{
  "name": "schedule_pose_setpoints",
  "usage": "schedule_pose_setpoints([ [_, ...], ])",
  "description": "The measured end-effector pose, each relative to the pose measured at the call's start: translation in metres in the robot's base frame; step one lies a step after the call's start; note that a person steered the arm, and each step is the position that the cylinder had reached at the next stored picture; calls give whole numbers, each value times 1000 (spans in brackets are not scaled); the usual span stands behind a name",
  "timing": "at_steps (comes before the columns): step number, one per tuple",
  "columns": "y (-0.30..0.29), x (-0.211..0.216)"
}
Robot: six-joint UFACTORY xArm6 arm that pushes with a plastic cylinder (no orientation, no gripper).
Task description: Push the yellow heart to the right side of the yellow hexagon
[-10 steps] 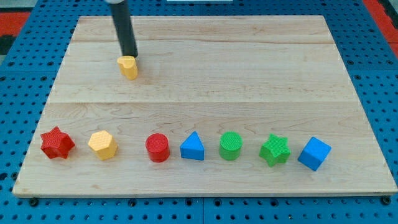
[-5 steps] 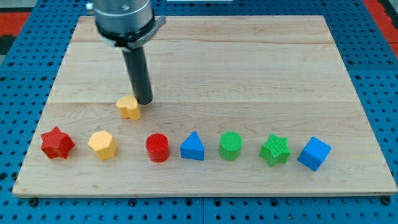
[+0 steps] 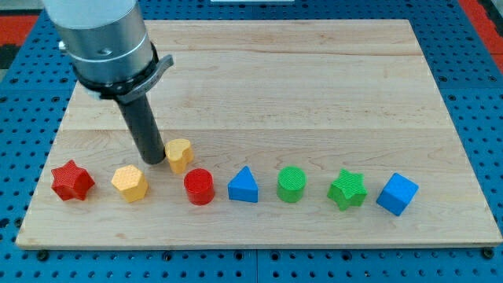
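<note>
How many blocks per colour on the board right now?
Red: 2, star and cylinder
Yellow: 2, hexagon and heart
Blue: 2, triangle and cube
Green: 2, cylinder and star
Total: 8

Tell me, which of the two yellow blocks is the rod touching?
The yellow heart: my tip presses its left side. The yellow hexagon sits apart, lower left.

Pale wooden board (image 3: pixel 314 86), blue perforated pegboard surface (image 3: pixel 479 118) around it, red patches at the view's top corners
</note>
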State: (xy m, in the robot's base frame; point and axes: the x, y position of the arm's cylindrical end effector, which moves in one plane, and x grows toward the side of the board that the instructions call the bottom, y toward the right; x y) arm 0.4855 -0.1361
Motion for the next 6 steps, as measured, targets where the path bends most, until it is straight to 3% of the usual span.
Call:
schedule_pose_setpoints([
  [2,26,-47],
  [5,39,24],
  [6,40,29],
])
